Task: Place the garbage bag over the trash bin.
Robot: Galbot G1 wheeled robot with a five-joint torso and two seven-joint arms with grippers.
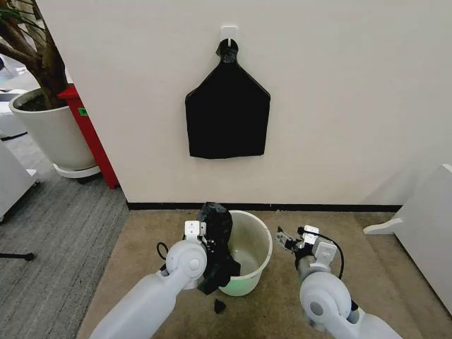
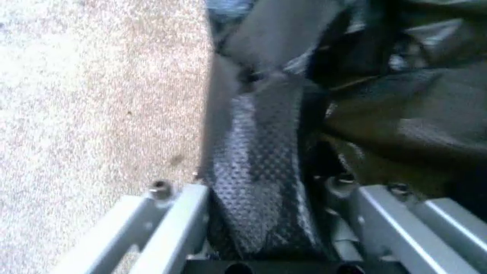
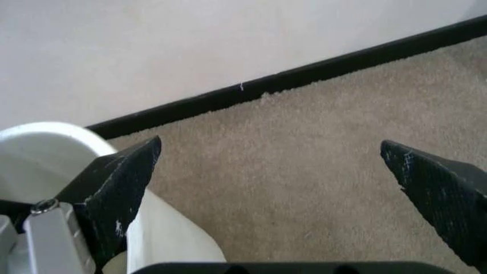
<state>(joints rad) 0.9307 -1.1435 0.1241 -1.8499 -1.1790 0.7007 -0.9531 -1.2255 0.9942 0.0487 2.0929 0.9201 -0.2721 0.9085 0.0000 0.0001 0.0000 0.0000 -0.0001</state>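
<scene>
Left gripper (image 1: 205,236) clamps garbage bag (image 1: 215,224) at trash bin (image 1: 256,244) (wrist view confirms); right gripper (image 3: 270,171) spread.

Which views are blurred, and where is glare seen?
Left wrist view: soft and blurred, with pale sheen on the bag in the left claw. Right wrist view: sharp carpet, no glare. Head view: clear, even light; the bin casts little shadow.

White wall (image 1: 339,106), black baseboard (image 1: 318,207), tan carpet (image 1: 141,254).

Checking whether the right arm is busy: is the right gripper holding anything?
No. In the right wrist view the right gripper stands wide open over bare carpet, beside the trash bin.
</scene>
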